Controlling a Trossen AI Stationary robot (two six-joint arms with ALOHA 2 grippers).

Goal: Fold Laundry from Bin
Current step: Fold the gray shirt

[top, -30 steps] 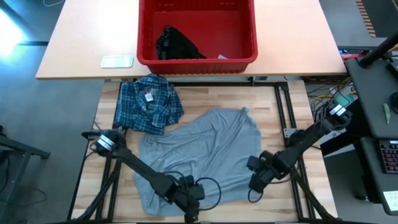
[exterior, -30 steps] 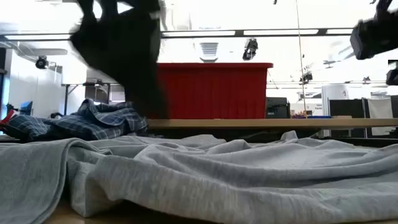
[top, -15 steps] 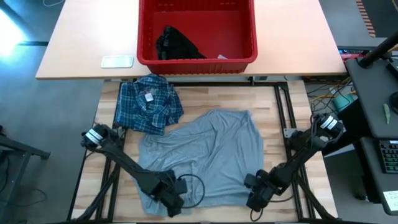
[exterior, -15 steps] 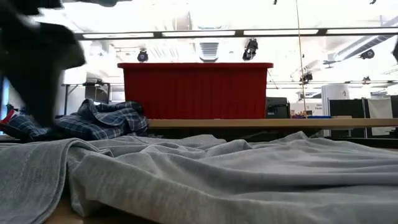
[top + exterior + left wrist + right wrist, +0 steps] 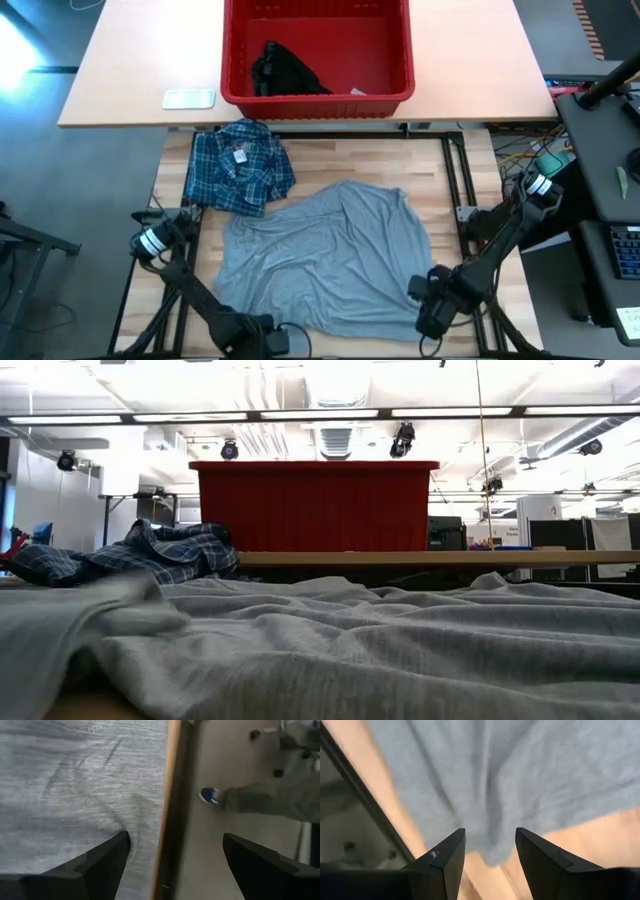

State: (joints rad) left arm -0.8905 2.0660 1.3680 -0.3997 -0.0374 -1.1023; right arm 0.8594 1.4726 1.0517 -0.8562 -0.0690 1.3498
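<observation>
The light grey T-shirt (image 5: 325, 262) lies spread on the wooden table, wrinkled; its near folds fill the low view (image 5: 330, 650). The plaid shirt (image 5: 238, 166) lies bunched at the far left. The red bin (image 5: 316, 100) stands on the tan table behind, with a black garment (image 5: 285, 70) on its floor. My left gripper (image 5: 175, 855) is open and straddles the table's near edge, one finger over the T-shirt's near hem, the other past the edge. My right gripper (image 5: 490, 855) is open above the T-shirt's near right corner (image 5: 492, 852).
A flat white item (image 5: 188, 98) lies on the tan table left of the bin. A person's shoe (image 5: 209, 796) and trouser leg show on the floor past the near edge. Bare wood (image 5: 455, 200) lies right of the T-shirt.
My left gripper has swept toward the table's near left and sunk, leaving the low view. My right gripper has gone toward the near right corner. The T-shirt's near left fold has shifted, and its right side lies a little wider.
</observation>
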